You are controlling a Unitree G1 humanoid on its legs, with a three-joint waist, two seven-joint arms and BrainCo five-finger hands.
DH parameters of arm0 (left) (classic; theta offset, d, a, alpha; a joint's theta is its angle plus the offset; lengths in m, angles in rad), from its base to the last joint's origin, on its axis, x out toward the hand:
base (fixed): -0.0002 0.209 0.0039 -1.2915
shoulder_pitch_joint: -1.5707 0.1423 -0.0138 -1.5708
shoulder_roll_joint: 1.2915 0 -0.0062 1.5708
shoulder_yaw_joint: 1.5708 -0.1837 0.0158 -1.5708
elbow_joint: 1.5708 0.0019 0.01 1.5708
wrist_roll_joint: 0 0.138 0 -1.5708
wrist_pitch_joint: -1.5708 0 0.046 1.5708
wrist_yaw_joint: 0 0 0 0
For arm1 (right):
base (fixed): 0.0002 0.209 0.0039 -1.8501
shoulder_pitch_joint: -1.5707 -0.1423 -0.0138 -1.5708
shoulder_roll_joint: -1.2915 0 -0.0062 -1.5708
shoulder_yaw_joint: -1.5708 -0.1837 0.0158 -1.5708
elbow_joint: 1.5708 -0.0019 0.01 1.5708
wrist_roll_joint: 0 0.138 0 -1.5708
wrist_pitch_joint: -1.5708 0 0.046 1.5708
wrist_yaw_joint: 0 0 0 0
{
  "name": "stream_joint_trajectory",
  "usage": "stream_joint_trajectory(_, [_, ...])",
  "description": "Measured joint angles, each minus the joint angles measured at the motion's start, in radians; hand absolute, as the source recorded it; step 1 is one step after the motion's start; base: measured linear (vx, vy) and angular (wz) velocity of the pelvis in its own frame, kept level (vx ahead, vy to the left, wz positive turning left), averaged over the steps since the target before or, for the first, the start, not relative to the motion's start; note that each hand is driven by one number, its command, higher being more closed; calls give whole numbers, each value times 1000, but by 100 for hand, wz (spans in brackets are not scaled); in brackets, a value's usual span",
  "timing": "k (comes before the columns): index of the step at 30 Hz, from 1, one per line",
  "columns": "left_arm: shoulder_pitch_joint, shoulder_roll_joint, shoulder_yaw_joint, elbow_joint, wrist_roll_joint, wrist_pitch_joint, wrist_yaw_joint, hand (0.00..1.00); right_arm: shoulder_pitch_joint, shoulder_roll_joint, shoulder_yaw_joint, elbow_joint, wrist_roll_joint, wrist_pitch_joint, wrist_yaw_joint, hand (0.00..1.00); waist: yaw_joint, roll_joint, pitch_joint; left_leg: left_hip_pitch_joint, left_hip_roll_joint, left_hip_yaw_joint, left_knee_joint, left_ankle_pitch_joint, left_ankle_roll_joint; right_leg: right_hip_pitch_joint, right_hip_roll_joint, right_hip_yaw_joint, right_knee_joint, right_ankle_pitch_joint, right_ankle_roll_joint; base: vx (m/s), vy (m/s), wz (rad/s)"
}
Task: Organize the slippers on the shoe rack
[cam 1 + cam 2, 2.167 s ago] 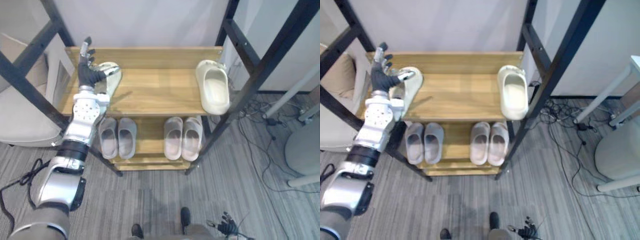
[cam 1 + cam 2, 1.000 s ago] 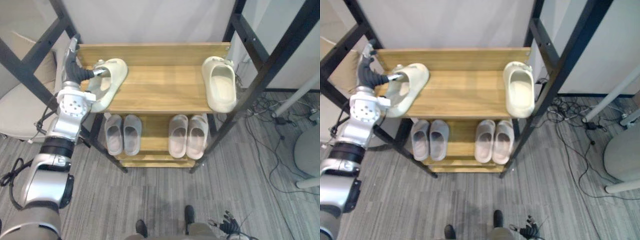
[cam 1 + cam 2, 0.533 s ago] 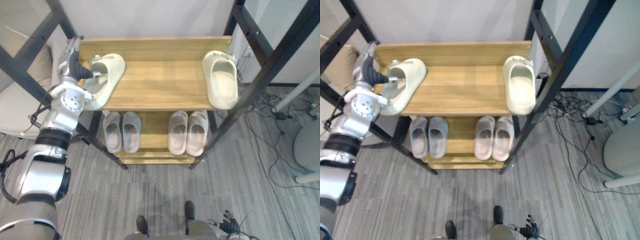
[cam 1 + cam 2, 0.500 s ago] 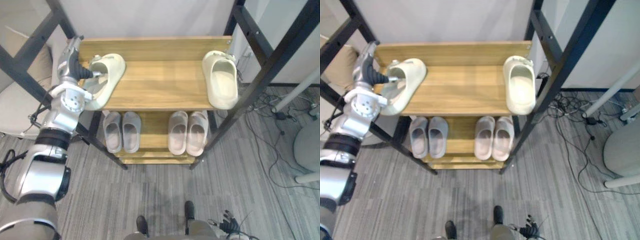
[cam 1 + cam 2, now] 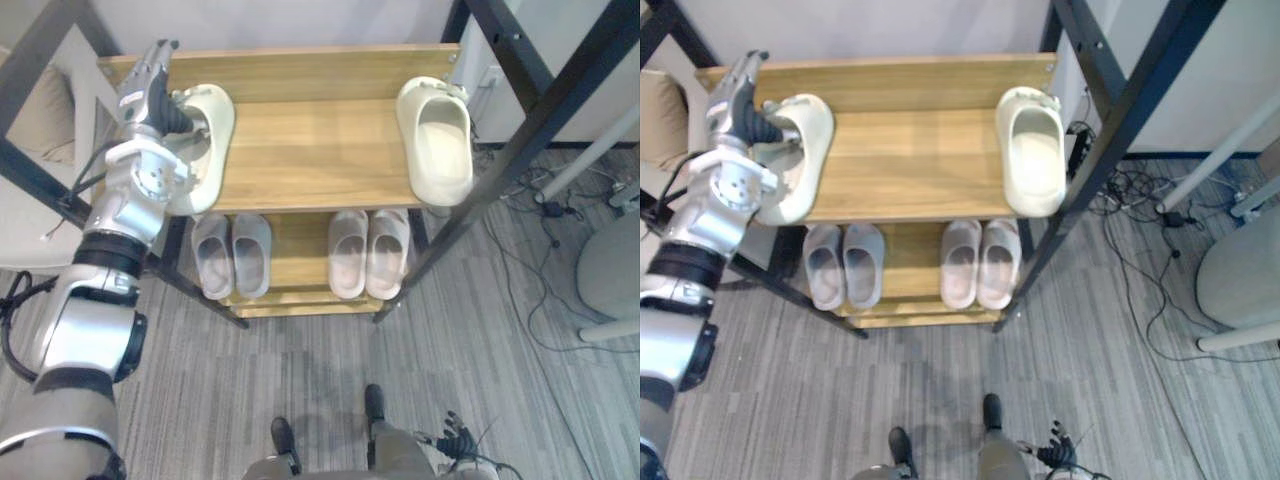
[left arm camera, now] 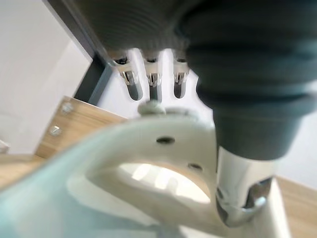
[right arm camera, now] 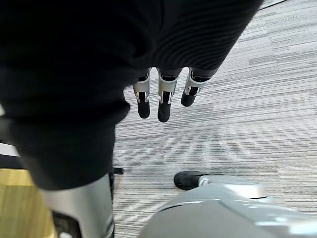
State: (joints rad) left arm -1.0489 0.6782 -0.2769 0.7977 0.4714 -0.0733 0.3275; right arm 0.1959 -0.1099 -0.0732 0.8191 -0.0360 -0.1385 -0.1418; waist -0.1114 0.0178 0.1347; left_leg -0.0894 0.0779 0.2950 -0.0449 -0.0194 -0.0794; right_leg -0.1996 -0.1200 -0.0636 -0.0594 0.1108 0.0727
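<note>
A cream slipper lies at the left end of the wooden top shelf, its toe toward the wall. My left hand is still open at it: the thumb hooks into the opening and the fingers reach past the upper's outer side. The matching cream slipper lies at the shelf's right end, its heel overhanging the front edge. My right hand hangs low over the floor with straight fingers, holding nothing.
On the lower shelf stand a grey pair and a pinkish pair. Black frame posts slant across both sides of the rack. A beige cushion sits left; cables and a round white base lie right.
The left slipper has turned from a slant to nearly square with the shelf's left edge, with my left hand still on it. The camera has also shifted.
</note>
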Motion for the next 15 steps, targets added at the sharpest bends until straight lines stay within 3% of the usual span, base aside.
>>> stream_joint_trajectory(3, [-36,0,0,0,0,3,-1,0,-4,8,0,-22,0,0,-8,0,1,-12,12,-14,1,6,13,-3,1,-12,-1,7,1,5,1,-11,-9,-5])
stream_joint_trajectory(4, [-38,-1,-1,0,0,3,-1,100,-5,10,0,-23,1,0,-10,0,2,-15,14,-14,1,7,15,-4,1,-12,-1,8,1,5,1,0,0,0])
stream_joint_trajectory(15, [-39,-27,5,0,-3,9,0,100,0,15,8,-60,6,0,-27,0,3,-19,17,-15,-1,11,30,-14,2,-9,-5,14,1,8,3,-5,-3,-2])
